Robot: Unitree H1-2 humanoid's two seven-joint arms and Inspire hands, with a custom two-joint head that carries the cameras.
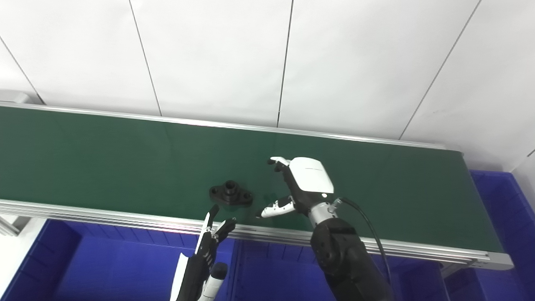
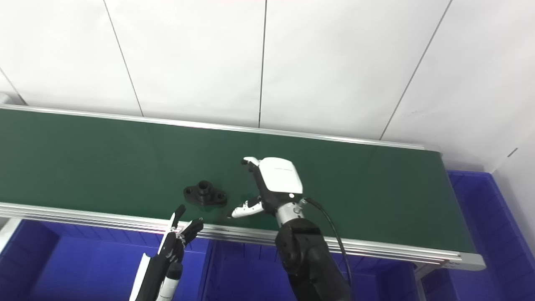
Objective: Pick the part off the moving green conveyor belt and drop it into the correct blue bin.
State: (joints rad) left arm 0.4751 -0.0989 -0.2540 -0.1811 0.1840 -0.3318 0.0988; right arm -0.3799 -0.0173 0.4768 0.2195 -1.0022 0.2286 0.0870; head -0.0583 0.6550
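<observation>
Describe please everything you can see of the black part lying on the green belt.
The black part is a small matte flange: an elongated flat base with a hole at each end and a short hollow collar rising from its middle. It lies flat on the green belt, near the front rail. Nothing touches it; the right hand is open just to its right.

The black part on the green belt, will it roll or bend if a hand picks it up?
The black part probably will not roll: its wide flat base lies on the belt. It looks like a rigid moulded or metal piece, so bending seems unlikely. The raised collar in its middle may offer a grip to the open right hand beside it.
</observation>
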